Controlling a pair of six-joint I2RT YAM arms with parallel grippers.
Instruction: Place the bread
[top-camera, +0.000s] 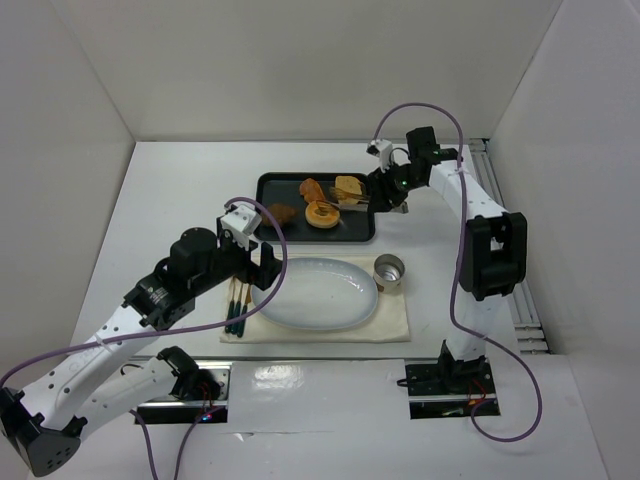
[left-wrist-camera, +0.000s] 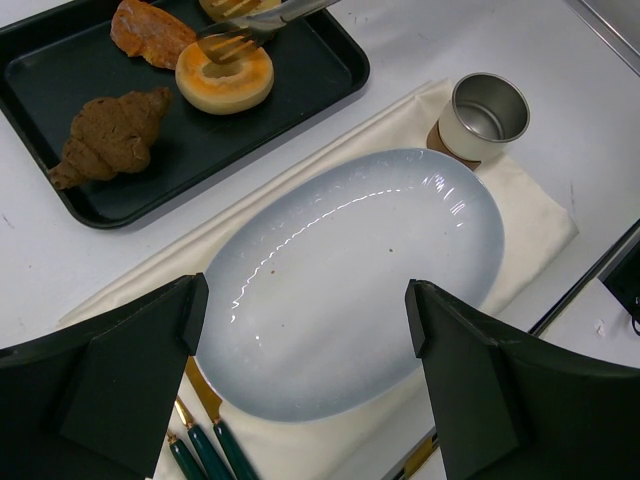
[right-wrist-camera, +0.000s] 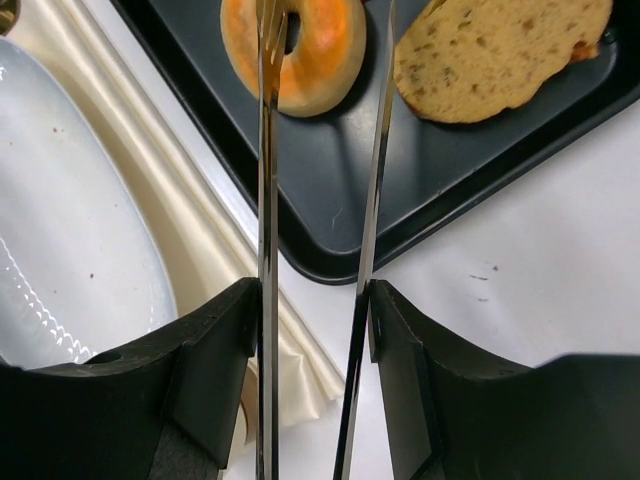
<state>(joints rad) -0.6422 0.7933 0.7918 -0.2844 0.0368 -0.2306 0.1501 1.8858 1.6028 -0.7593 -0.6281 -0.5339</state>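
The bread (top-camera: 321, 213) (left-wrist-camera: 224, 75) (right-wrist-camera: 295, 50) is a golden ring lying on the black tray (top-camera: 270, 190) (right-wrist-camera: 330, 190). My right gripper (top-camera: 385, 190) (right-wrist-camera: 312, 300) is shut on a pair of metal tongs (top-camera: 352, 203) (right-wrist-camera: 268, 180). The tongs reach onto the tray: one blade lies over the ring's hole, the other just beside the ring on the toast side. My left gripper (top-camera: 265, 265) (left-wrist-camera: 305, 300) hangs open above the near end of the white oval plate (top-camera: 320, 292) (left-wrist-camera: 350, 280), holding nothing.
The tray also carries a tan toast slice (top-camera: 350, 187) (right-wrist-camera: 500, 50), a dark brown croissant (top-camera: 281, 213) (left-wrist-camera: 110, 135) and an orange piece (top-camera: 312, 188) (left-wrist-camera: 150, 30). A metal cup (top-camera: 389, 270) (left-wrist-camera: 485, 112) and green-handled cutlery (top-camera: 237, 305) (left-wrist-camera: 200, 440) flank the plate on a cream cloth (top-camera: 390, 320).
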